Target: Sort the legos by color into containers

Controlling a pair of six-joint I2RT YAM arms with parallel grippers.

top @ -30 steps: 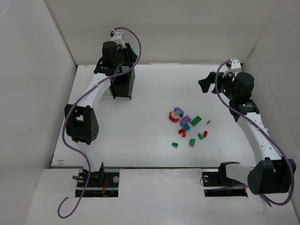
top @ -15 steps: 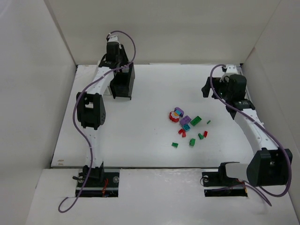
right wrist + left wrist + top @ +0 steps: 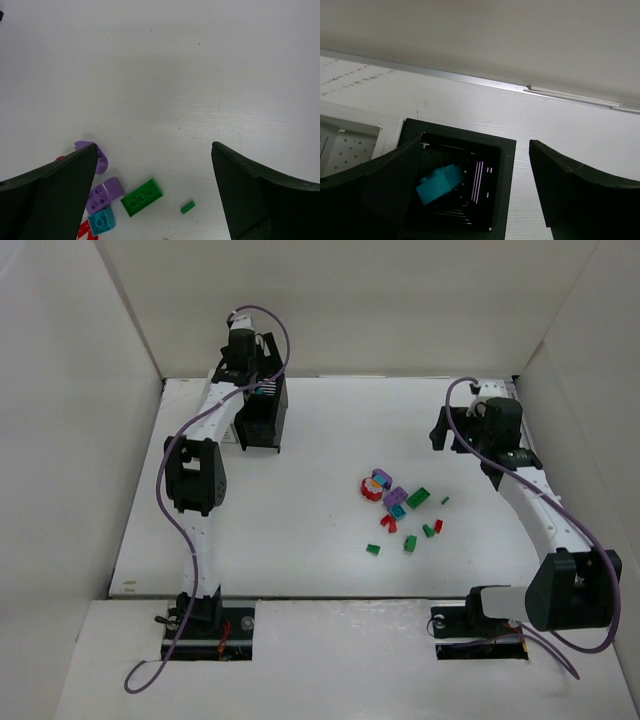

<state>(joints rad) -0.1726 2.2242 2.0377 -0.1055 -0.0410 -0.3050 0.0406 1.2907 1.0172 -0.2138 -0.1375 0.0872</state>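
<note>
1. You have most of the legos (image 3: 400, 505) loose in a cluster on the table (image 3: 300, 500), right of centre in the top view. There are green, red, purple and teal pieces, some touching and some lying a little apart at the cluster's lower edge.
2. In the right wrist view you see the cluster's edge at lower left: a green brick (image 3: 142, 196), a purple brick (image 3: 102, 194) just left of it, a teal one (image 3: 101, 220) below that, and a tiny green piece (image 3: 187, 206) to the right.
3. One teal brick (image 3: 440, 182) is inside the black box (image 3: 505, 150), at lower left of the left wrist view; it looks blurred there.
4. The white box (image 3: 350, 145) adjoins the black box on its left in that view. Both sit at upper left of the table in the top view, well apart from the cluster.
5. Your left gripper (image 3: 472, 150) hangs over the black box with its jaws spread and nothing between them.
6. Your right gripper (image 3: 152, 147) is at upper right in the top view, above bare table near the cluster, jaws spread wide and holding nothing.
</note>
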